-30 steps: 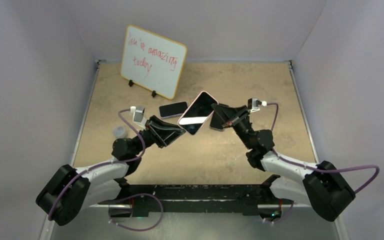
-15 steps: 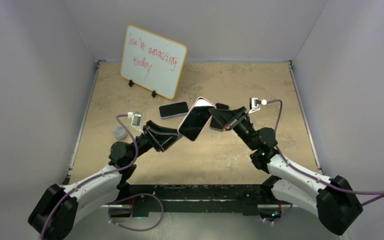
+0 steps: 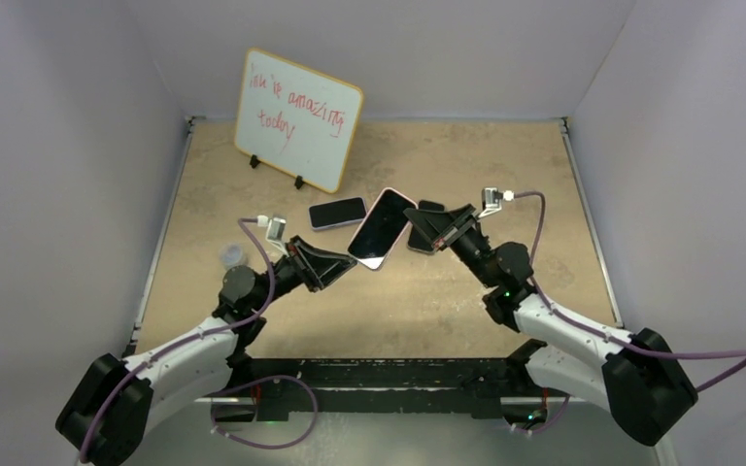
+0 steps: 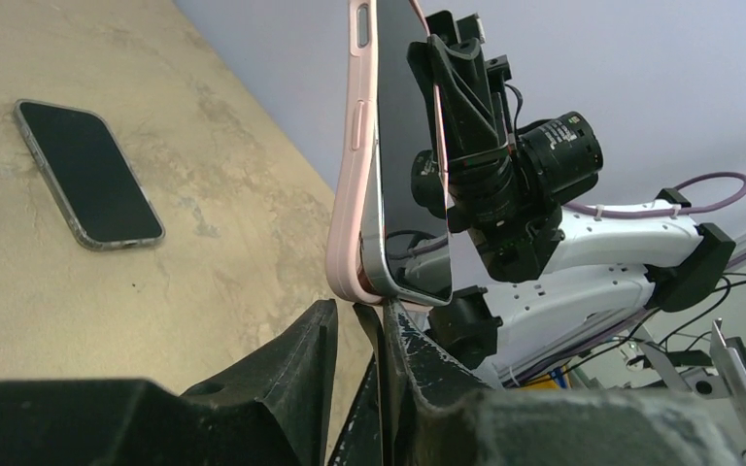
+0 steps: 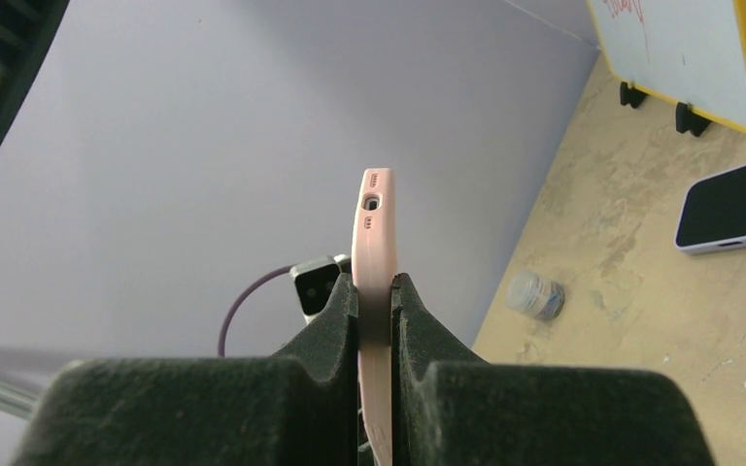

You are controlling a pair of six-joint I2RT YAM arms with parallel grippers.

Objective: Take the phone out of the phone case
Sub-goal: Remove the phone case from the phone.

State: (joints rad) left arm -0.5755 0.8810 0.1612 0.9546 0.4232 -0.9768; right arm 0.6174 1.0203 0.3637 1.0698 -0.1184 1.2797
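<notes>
Separation of the phone (image 3: 381, 226) from the pink phone case (image 4: 348, 175) is judged to be the step in hand. Both are held aloft above the desk (image 3: 447, 301), between the two arms. The right gripper (image 5: 374, 291) is clamped tight on the case's side edge, its fingers flush against the pink wall. The left gripper (image 4: 359, 316) is drawn nearly closed around the lower end, where the phone's metal-rimmed corner is seen lifted a little out of the case lip. Whether the phone alone or the phone with the lip is pinched cannot be told. At the upper end the phone appears seated in the case. For the next move, a firm hold on the case would be called for while the freed corner is peeled further away, so that the remaining edges are released without the phone being dropped. A second phone (image 3: 337, 212) lies flat on the desk nearby.
</notes>
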